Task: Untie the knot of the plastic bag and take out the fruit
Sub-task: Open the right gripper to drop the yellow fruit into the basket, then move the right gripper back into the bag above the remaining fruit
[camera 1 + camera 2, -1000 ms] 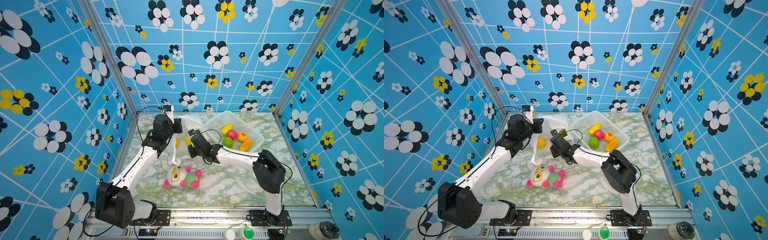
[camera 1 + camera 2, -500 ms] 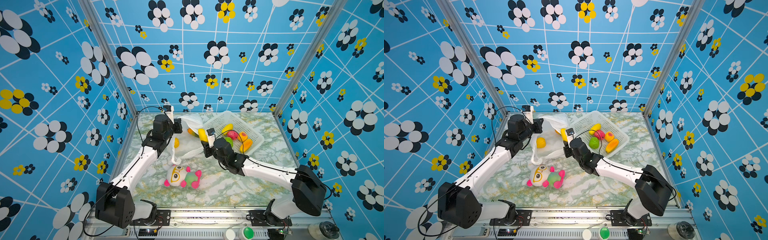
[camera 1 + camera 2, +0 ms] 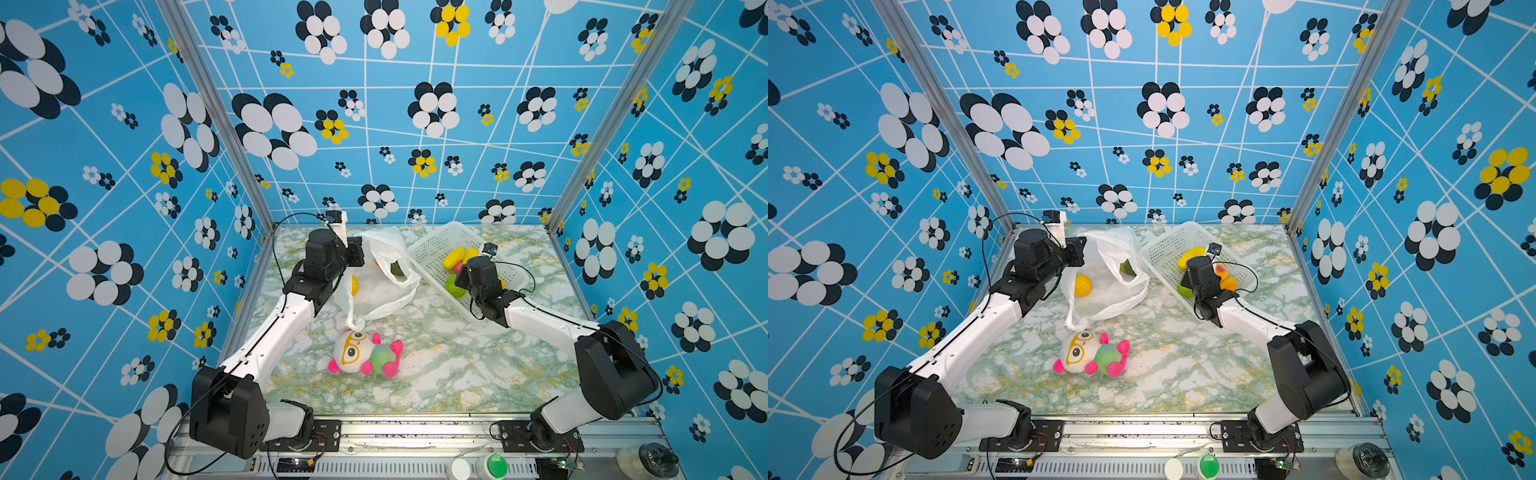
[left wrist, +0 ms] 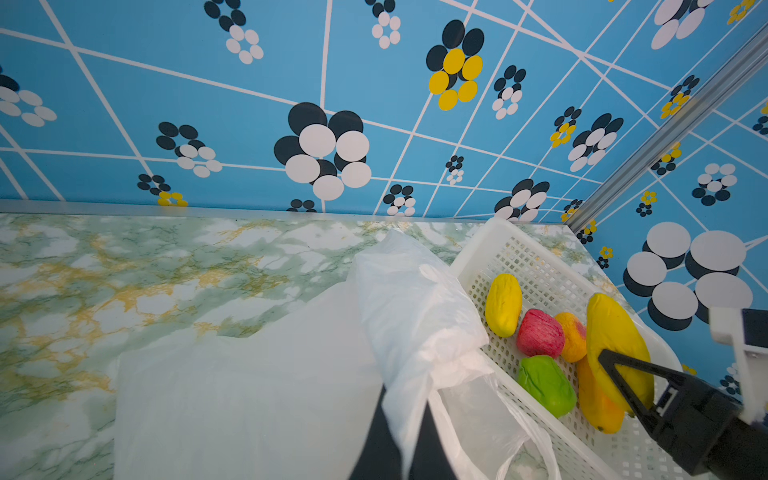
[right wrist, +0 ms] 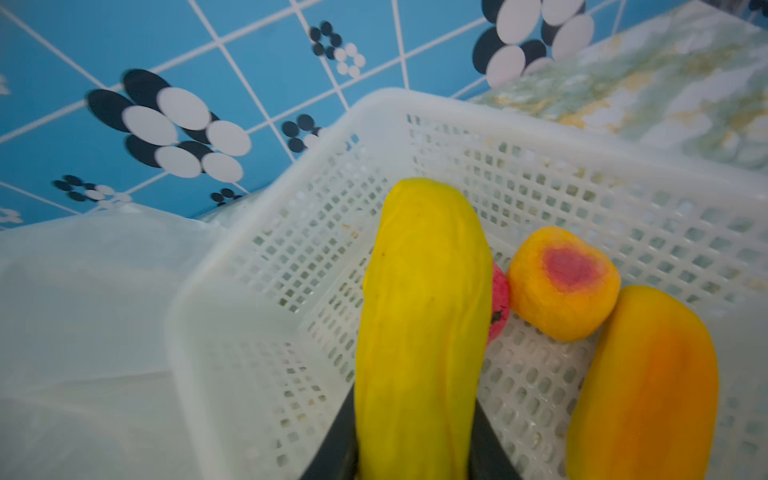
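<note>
Plastic bag update, the thin translucent white carrier one: the left gripper has its two black fingers pinched tight on a fold of it near the mouth, holding that side up off the table. The right gripper is clamped around a long yellow toy fruit, a finger on each side. In the left wrist view that fruit is over the white perforated rectangular plastic basket; can't tell if it's touching anything in there.

Lying in the basket: a shorter yellow oval fruit, a pink-red round fruit, a small orange fruit with a red blush, a bright green fruit and a long orange-yellow fruit.

The bag sits on the green-and-white marbled tabletop toward the back, between the left arm and the basket, right up against the basket's side. Its mouth gapes open, and both top views show two fruits inside, a round yellow-orange fruit and a dark green fruit. One loop handle droops to the table just beside the head of a white, green and pink plush doll with yellow glasses, which lies nearer the front, well apart from the basket.
</note>
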Available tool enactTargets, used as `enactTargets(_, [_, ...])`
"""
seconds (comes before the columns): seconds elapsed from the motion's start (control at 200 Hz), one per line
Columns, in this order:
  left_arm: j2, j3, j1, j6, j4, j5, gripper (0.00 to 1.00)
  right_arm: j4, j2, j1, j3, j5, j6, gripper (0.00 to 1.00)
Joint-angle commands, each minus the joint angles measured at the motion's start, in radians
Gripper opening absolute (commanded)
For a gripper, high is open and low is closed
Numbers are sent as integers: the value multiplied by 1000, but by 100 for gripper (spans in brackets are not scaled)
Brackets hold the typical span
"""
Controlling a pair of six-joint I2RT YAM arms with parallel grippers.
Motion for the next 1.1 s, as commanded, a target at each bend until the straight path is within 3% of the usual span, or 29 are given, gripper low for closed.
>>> enactTargets(0.0, [-24,-15,-6,16,-3,-13,0,-132,76,-30,40,-31,179,15])
enactTargets(0.145, [-24,-14,-4,17,-5,-16,0,-109,122,-36,19,-34,239,14])
enactTargets(0.285, [-24,-14,-6,16,-3,-16,0,-91,136,-36,9,-28,254,22])
enactTargets(0.485, [-24,-14,-5,16,-5,-15,0,-82,118,-36,6,-31,236,55])
enactTargets(0.57, [-26,-14,-5,16,-3,-15,0,-80,99,-36,3,-40,216,64])
enactTargets(0.82, [-26,-15,-5,14,-3,-14,0,-25,13,-32,-53,-36,180,75])
enactTargets(1.095, [-29,-16,-6,15,-3,-11,0,53,-140,50,-109,45,34,75])
